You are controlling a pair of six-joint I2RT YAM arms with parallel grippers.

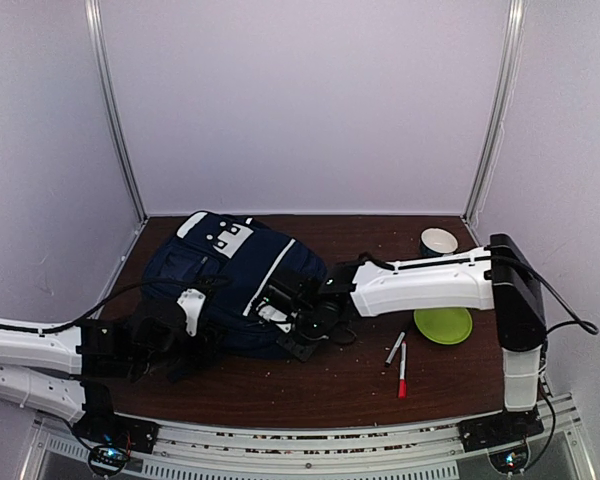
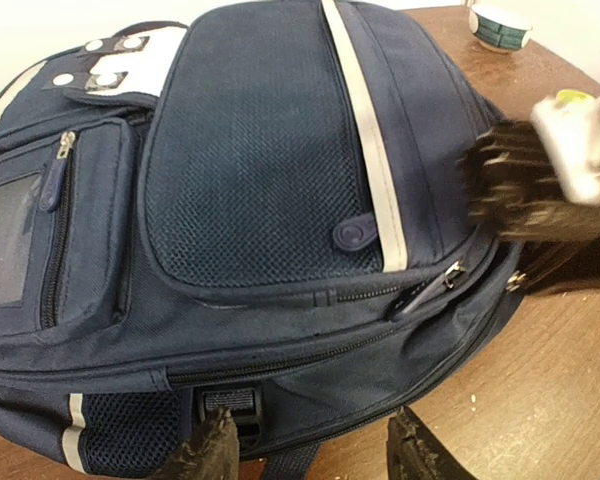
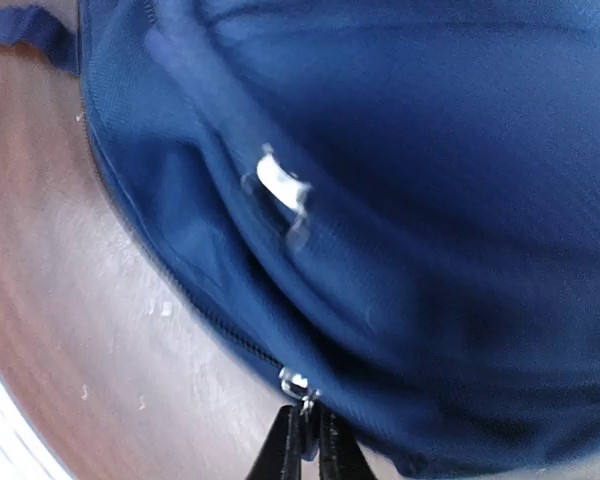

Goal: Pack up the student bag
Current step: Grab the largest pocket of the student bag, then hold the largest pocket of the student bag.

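student bag (image 1: 230, 280) looks soft, floppy; right gripper (image 3: 302, 447) jaws pinched on its zipper pull (image 3: 298, 386), left gripper (image 2: 310, 452) jaws half-open, empty.

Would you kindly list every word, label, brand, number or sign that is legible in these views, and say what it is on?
No text can be read in any view.
White patch on the student bag: only dark squares, no letters.
Round badge on its front pocket: too small to read.
Teal-banded cup: band pattern blurred, unreadable.
Red pen and grey pen: no print visible.
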